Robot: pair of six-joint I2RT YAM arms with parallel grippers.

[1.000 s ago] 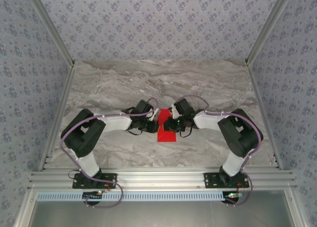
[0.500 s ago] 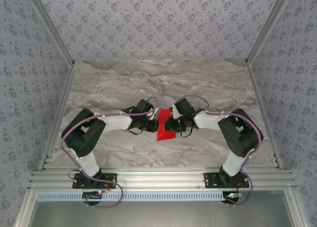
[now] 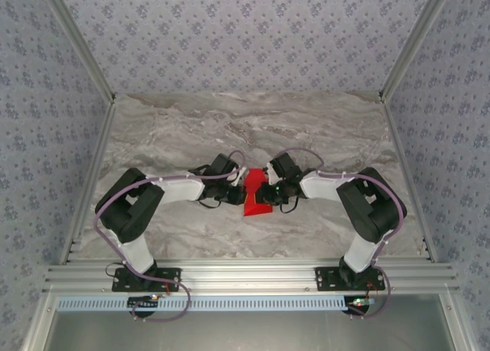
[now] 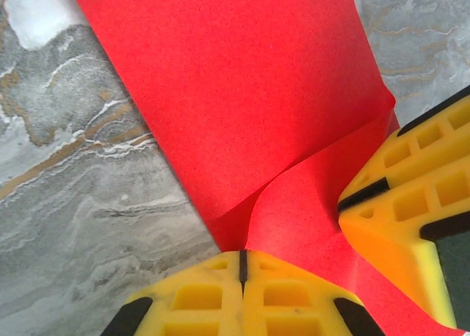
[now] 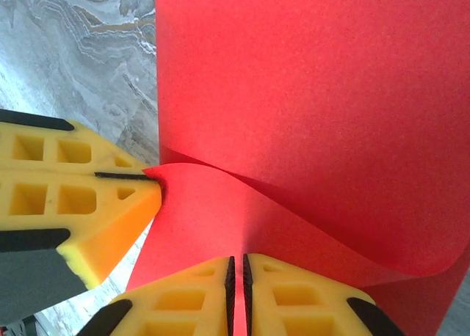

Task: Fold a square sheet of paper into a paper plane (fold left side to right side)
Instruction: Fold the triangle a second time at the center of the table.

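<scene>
Square sheet of paper [image 3: 253,196], bright red, sits on the marble counter [image 3: 184,129] between my two sets of jaws, partly lifted off the surface. My left jaws are closed, their yellow pads [image 4: 294,299] meeting in a thin dark seam with a corner of the sheet nipped at the tips. My right jaws are pinched together on the sheet's edge close by, a sliver of red showing between their pads [image 5: 294,292]. From both tips the paper rises in a soft curl, then flattens out ahead of the jaws. The two sets of jaws stand just beside each other.
</scene>
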